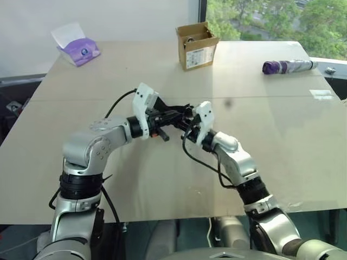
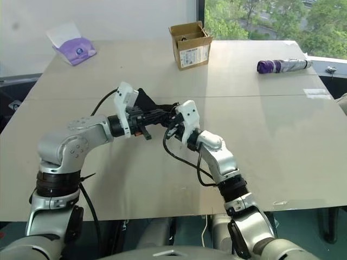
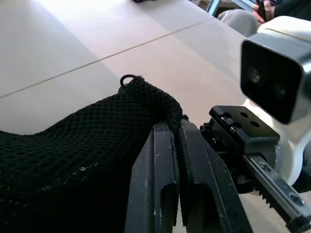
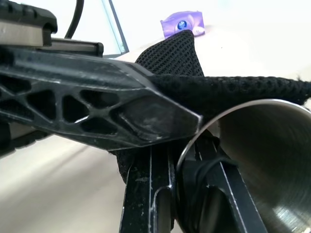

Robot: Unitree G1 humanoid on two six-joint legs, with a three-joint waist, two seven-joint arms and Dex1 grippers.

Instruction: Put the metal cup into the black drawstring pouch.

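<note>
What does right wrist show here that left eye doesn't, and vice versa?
Right wrist only: the metal cup, open rim toward the camera, under the pouch's mesh edge and against the right gripper's fingers.
Left eye only: the cardboard box, the folded umbrella and the table as a whole.
Both: the black drawstring pouch, pinched by the shut left gripper, and the purple tissue pack.

2 head eyes look down over the table [image 1: 162, 179]; 2 wrist cameras sit close, sharing the pouch [image 3: 73, 141].

Both hands [image 2: 165, 120] together at the black pouch [image 2: 145, 100] above table [image 2: 271, 130]
</note>
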